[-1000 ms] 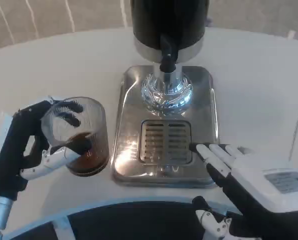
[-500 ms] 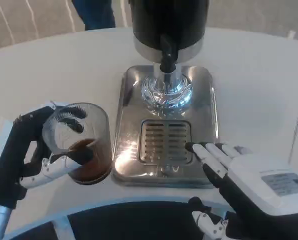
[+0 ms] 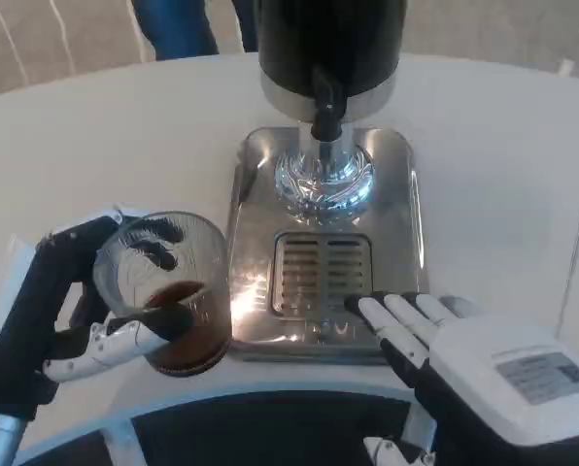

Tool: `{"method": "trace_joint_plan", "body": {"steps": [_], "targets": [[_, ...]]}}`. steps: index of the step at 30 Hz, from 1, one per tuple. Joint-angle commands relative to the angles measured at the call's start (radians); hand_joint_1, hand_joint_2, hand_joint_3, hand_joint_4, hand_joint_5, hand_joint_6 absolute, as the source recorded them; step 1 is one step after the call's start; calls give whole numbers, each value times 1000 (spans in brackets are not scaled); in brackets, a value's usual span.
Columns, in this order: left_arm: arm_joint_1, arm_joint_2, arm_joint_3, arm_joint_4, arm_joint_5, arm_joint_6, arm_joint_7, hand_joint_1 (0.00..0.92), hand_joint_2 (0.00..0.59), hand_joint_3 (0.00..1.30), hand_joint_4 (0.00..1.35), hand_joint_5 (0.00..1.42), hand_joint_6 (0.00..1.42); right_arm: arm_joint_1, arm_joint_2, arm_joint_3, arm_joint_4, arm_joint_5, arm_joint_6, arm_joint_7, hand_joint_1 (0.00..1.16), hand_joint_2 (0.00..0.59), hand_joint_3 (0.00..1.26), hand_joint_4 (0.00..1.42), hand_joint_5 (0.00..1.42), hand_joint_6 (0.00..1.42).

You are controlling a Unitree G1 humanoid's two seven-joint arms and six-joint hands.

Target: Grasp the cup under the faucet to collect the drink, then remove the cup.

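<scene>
Left hand [image 3: 51, 316] at the picture's left, wrapped around the cup [image 3: 171, 291]: dark fingers [image 3: 158, 233] curled over the far side of the glass, thumb across the near side, forearm running off toward the lower left corner. Cup clear, upright, holding a dark brown drink in its lower part (roughly the bottom third). Held up above the white table [image 3: 95, 136], just beside the left edge of the drip tray [image 3: 255, 165], well clear of the faucet [image 3: 324, 107].

Further right, a polished steel drip tray with a slotted grille [image 3: 323, 274] in its near half. Above the grille, a shiny round base, and over it the black faucet spout hanging from the dark body of the dispenser [image 3: 330, 39] at the top edge.

Right hand [image 3: 455, 349] at the lower right, white back up with a printed label on it, holding nothing. Fingers [image 3: 391, 316] stretched out and slightly apart, tips hovering above the near right corner of the tray, beside the grille.

Blue trouser legs [image 3: 178, 24] at the top left, beyond the table.
</scene>
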Motion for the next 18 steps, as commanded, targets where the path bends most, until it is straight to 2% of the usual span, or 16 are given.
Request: {"method": "trace_joint_plan", "body": {"steps": [1,9,18], "targets": [[9,-9,10,-34,-32,1,-8,493,26,1012,1152,1360,1424,27,73,-17,-16,18,-40,-10,259,550,5,0,0,0],[16,-17,13,-46,-30,4,-16,494,25,1012,1152,1360,1424,36,98,-49,-16,49,-86,-4,259,550,5,0,0,0],[11,-18,10,-49,-30,6,-25,494,25,1012,1152,1360,1424,22,100,-74,-16,73,-93,12,259,550,5,0,0,0]]}}
